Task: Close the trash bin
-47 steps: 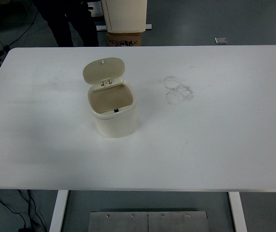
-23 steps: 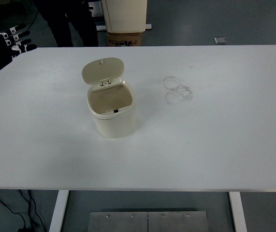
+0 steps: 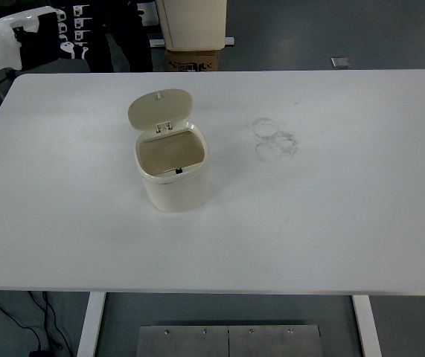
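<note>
A small cream trash bin (image 3: 175,175) stands on the white table (image 3: 331,216), a little left of the middle. Its oval lid (image 3: 159,108) is tipped up and back on its hinge, so the brownish inside shows. My left hand (image 3: 57,33) reaches in at the top left corner, above the table's far left edge and well away from the bin. It has a white back and black fingers (image 3: 78,28), which are stretched out and hold nothing. My right hand is out of view.
Faint ring marks (image 3: 275,138) stain the table right of the bin. Beyond the far edge stand a person's dark legs (image 3: 115,41), a cream box on a cardboard carton (image 3: 192,44) and a small grey object (image 3: 339,62) on the floor.
My left hand has come in from the left edge and moved up and to the right along the table's far left corner. The bin and its lid have not moved.
</note>
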### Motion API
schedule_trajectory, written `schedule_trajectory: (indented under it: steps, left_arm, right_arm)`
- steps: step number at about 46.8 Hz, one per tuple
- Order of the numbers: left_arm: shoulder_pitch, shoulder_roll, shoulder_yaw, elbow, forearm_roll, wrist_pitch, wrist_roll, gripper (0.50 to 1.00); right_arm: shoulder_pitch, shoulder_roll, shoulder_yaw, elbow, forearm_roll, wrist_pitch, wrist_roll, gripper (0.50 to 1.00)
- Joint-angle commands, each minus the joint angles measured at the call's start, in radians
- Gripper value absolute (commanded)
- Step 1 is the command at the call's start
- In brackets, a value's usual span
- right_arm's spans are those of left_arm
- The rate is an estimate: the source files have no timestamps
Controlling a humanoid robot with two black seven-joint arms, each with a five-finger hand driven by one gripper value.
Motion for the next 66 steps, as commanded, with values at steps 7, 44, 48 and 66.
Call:
schedule_trajectory:
  steps: [7,44,48,66]
  left_arm:
    - [-0.042,-0.018,0.0,-0.074,0.105,-0.013,0.056,1.0]
    - [-0.194,-0.08,0.004,-0.184,0.341,-0.135,0.148,1.0]
    - [-0.197,-0.084,0.011,-0.207,0.341,-0.135,0.169,1.0]
    - [-0.197,-0.121,0.02,-0.259,0.341,-0.135,0.225,1.0]
  right_arm:
    - [0.0,0.0,0.0,0.0,0.0,0.0,0.0,0.991]
    - [0.0,0.0,0.0,0.0,0.0,0.0,0.0,0.991]
    - [0.0,0.0,0.0,0.0,0.0,0.0,0.0,0.991]
    - [0.0,0.0,0.0,0.0,0.0,0.0,0.0,0.991]
